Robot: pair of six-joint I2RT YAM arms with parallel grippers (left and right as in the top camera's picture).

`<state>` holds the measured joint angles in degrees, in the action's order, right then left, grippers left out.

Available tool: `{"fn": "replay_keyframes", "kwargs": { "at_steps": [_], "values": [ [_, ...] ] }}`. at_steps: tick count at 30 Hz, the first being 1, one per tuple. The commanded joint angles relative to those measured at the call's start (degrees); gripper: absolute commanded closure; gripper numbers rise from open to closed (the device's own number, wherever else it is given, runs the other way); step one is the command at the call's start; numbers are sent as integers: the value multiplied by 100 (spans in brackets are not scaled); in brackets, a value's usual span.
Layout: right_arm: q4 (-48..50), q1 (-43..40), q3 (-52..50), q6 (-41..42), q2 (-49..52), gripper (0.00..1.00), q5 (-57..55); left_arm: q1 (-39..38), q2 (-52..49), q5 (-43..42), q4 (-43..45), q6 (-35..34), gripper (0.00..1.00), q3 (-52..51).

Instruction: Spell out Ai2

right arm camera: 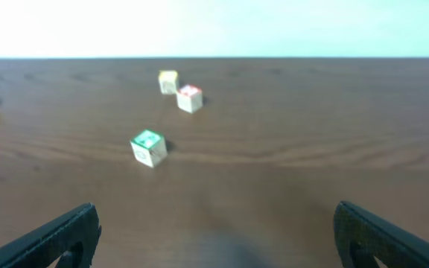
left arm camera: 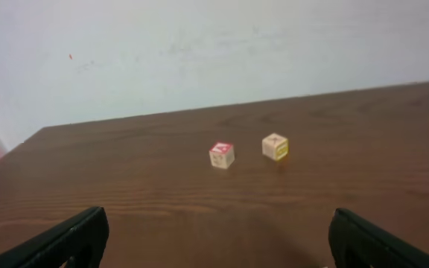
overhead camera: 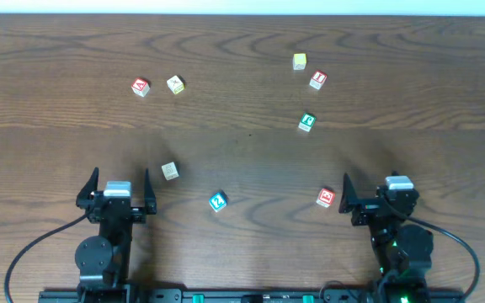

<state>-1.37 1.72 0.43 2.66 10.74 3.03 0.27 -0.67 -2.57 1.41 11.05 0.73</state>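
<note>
In the overhead view several small letter cubes lie scattered on the wooden table: a red cube (overhead camera: 140, 87) and a yellow cube (overhead camera: 175, 84) at far left, a yellow-green cube (overhead camera: 299, 61), a red cube (overhead camera: 317, 80) and a green cube (overhead camera: 307, 123) at far right, a tan cube (overhead camera: 170, 171), a blue cube (overhead camera: 217, 201) that seems to show a 2, and a red cube (overhead camera: 325, 198). My left gripper (overhead camera: 118, 188) is open and empty near the front edge, just left of the tan cube. My right gripper (overhead camera: 379, 195) is open and empty, right of the near red cube.
The left wrist view shows the red cube (left arm camera: 221, 155) and the yellow cube (left arm camera: 275, 147) ahead between the open fingers (left arm camera: 218, 238), with a white wall behind. The right wrist view shows the green cube (right arm camera: 149, 147), yellow-green cube (right arm camera: 168, 81) and red cube (right arm camera: 190, 98) beyond the open fingers (right arm camera: 214, 234).
</note>
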Motion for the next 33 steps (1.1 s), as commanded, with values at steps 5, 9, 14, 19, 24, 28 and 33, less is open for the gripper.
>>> {"fn": "replay_keyframes", "kwargs": {
  "at_steps": [5,9,14,19,24,28,33],
  "values": [
    [525,-22,380,415,-22,1,542,7,42,-570,304,-511,5,518],
    [503,-17,1069,232,-24,1,544,9,39,-627,9,-444,5,1423],
    [-22,-20,2238,4,-22,1,549,9,-133,-684,-601,-332,5,2848],
    [-1003,-20,3600,-258,-22,1,549,9,-752,-1215,-1268,-332,5,4483],
    [-1770,-22,4843,-275,-17,1,435,9,-1499,-1423,-2267,-334,5,6255],
    [-2208,-24,5753,-275,249,1,35,11,-2159,-1180,-3233,-352,5,7757],
    [-3075,-24,7071,-295,1746,1,212,13,-3665,-424,-4874,-330,5,9783]
  ]
}}
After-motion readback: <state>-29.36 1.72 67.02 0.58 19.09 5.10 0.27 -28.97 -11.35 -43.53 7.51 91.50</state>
